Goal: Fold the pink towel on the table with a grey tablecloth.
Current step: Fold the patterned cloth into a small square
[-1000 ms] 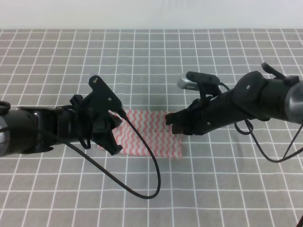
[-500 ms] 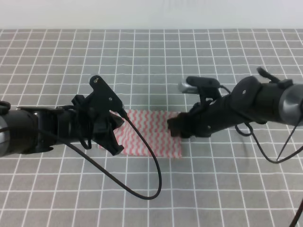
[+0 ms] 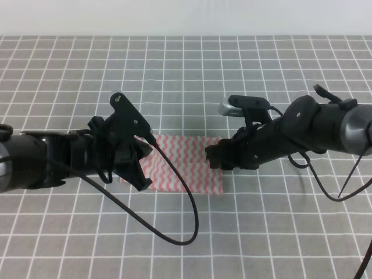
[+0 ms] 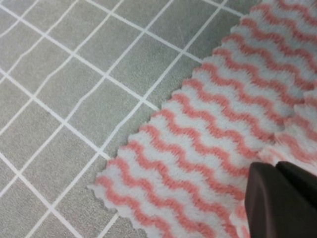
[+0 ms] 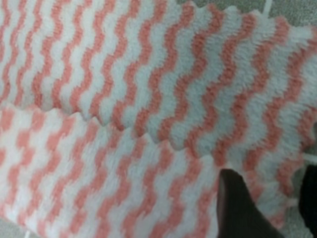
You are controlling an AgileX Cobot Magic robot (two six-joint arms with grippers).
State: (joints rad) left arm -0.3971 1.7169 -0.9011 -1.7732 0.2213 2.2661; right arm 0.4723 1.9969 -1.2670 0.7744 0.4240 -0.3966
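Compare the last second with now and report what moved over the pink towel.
The right end effector came down and slightly toward the near edge, settling onto the pink towel's right edge. The left end effector stayed at the towel's left edge, and the towel stayed where it was on the grey tablecloth.

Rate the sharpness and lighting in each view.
Exterior high: even, soft light, faint shadows under both arms, pink towel sharp. Left wrist: crisp weave, but the dark fingertip is blurred. Right wrist: very close, towel slightly soft, dark fingertip out of focus.
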